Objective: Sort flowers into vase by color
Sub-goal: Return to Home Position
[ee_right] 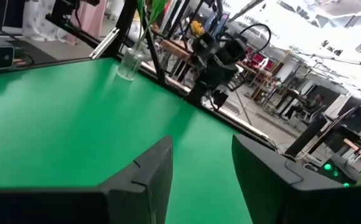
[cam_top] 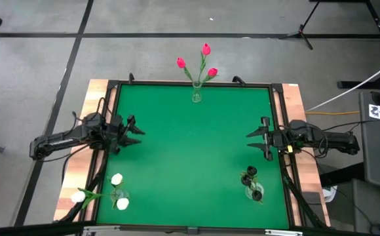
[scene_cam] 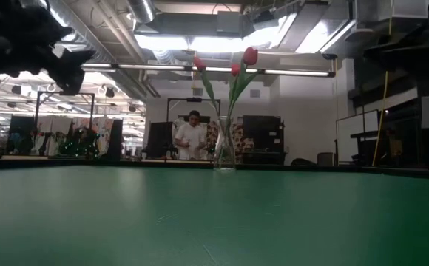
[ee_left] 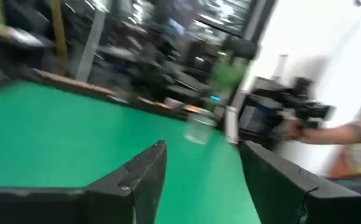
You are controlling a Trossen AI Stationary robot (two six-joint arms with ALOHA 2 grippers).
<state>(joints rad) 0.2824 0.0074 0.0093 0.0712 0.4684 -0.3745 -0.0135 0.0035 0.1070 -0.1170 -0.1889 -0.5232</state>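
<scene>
White flowers (cam_top: 116, 179) stand in the left corner vase (cam_top: 118, 195), black flowers (cam_top: 251, 172) in the right corner vase (cam_top: 254, 191), and pink flowers (cam_top: 206, 49) in the middle vase (cam_top: 196, 96) at the opposite edge of the tabletop (cam_top: 196, 151). Stems are roughly upright with heads fanned out, and we see no flower lying loose on the green. We judge the sorting done, so the coming move is only a pull-back and turns on clearance. The left end effector (cam_top: 135, 131) sits at its side of the tabletop, spread and empty, with the white bunch well apart from it toward its own corner. The right end effector (cam_top: 256, 139) sits opposite, also spread and empty, with the black bunch nearer but apart, toward its own corner. The pink bunch is well apart from both, between the arms. Each arm is nearest its own corner vase, so drawing back outward should miss them, we think. Hard to read: the black heads are small and dark in the high view, so the count is unsure. The left wrist view is smeared; a blurred vase (ee_left: 199, 130) shows, but we cannot tell which one. The right wrist view cuts the heads off a cropped vase (ee_right: 129, 62). The low view shows only the middle vase, the arms as dark shapes at its upper corners, and a person (scene_cam: 192, 137) far behind.
</scene>
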